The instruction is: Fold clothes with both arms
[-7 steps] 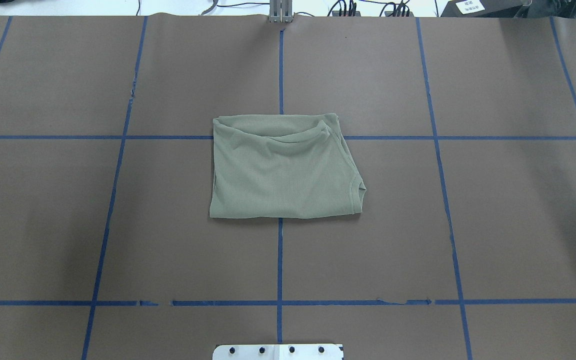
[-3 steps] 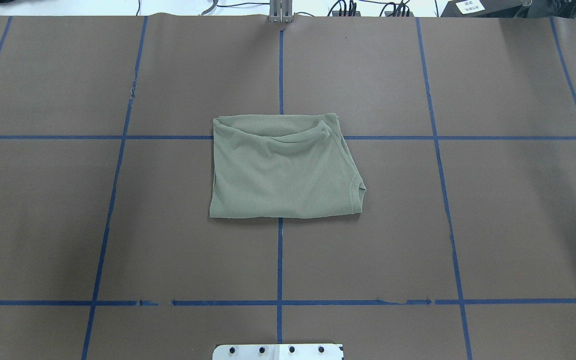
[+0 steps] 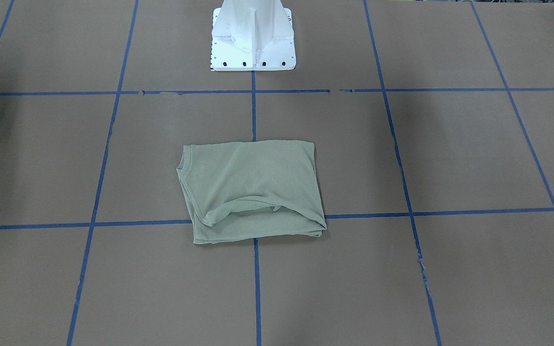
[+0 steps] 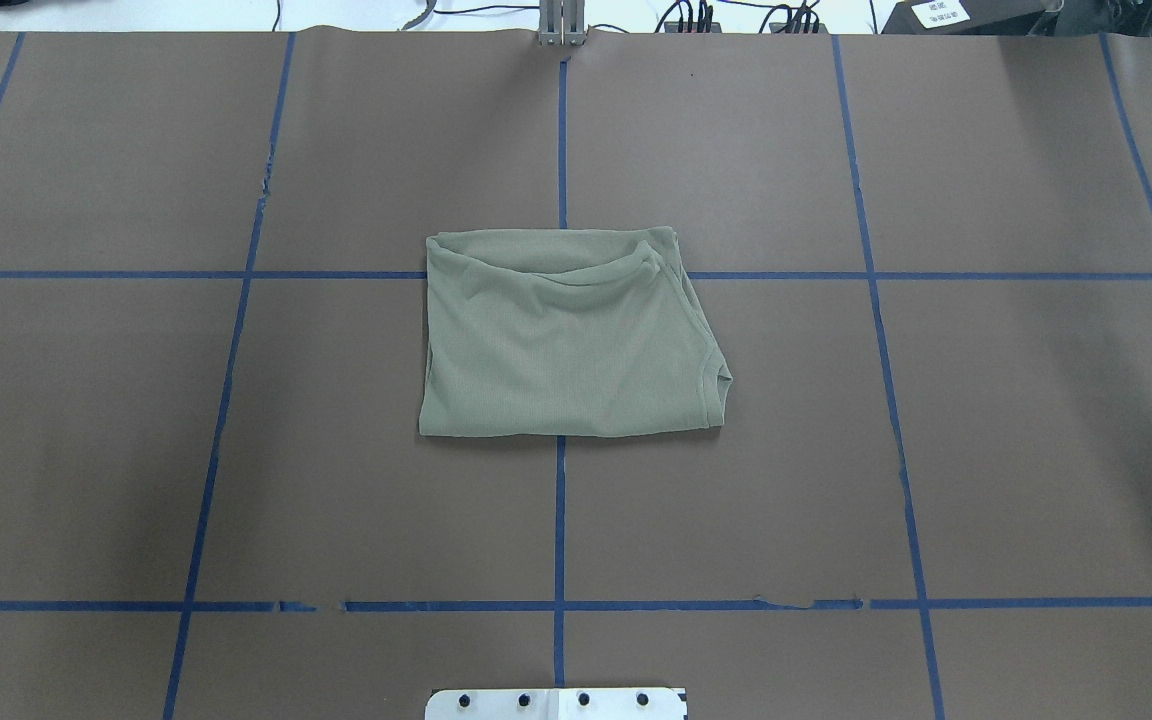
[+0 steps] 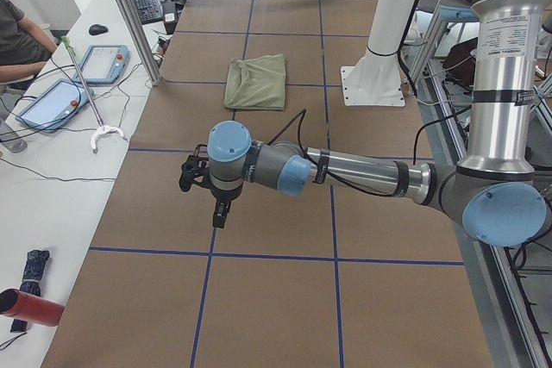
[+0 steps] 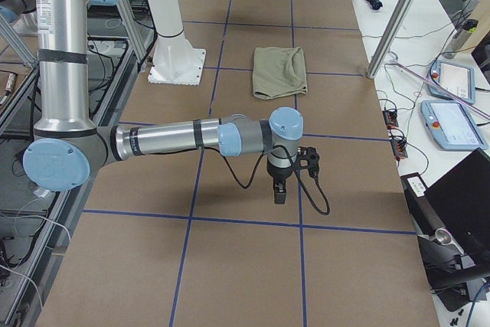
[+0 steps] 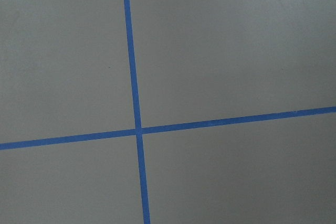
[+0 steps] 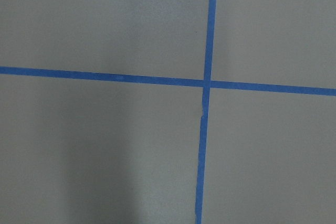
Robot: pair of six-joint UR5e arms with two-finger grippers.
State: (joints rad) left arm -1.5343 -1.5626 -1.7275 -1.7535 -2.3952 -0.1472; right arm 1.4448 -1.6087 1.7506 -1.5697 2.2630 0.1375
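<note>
The clothes are one sage-green shirt (image 4: pixel 566 340), folded into a rough rectangle at the table's middle, also seen in the front-facing view (image 3: pixel 253 190) and both side views (image 5: pixel 256 82) (image 6: pixel 280 71). Neither arm touches it. My left arm reaches out well above the table's left end, its gripper (image 5: pixel 220 213) pointing down, far from the shirt. My right arm does the same at the right end, its gripper (image 6: pixel 279 193) hanging above the paper. I cannot tell if either is open or shut. Both wrist views show only brown paper and blue tape.
The white pedestal base (image 3: pixel 253 43) stands behind the shirt. Blue tape lines (image 4: pixel 560 520) grid the brown paper. Beside the table lie tablets (image 5: pixel 105 64), cables, a red bottle (image 5: pixel 30 306) and a metal post (image 5: pixel 129 15); a person (image 5: pixel 17 36) sits there.
</note>
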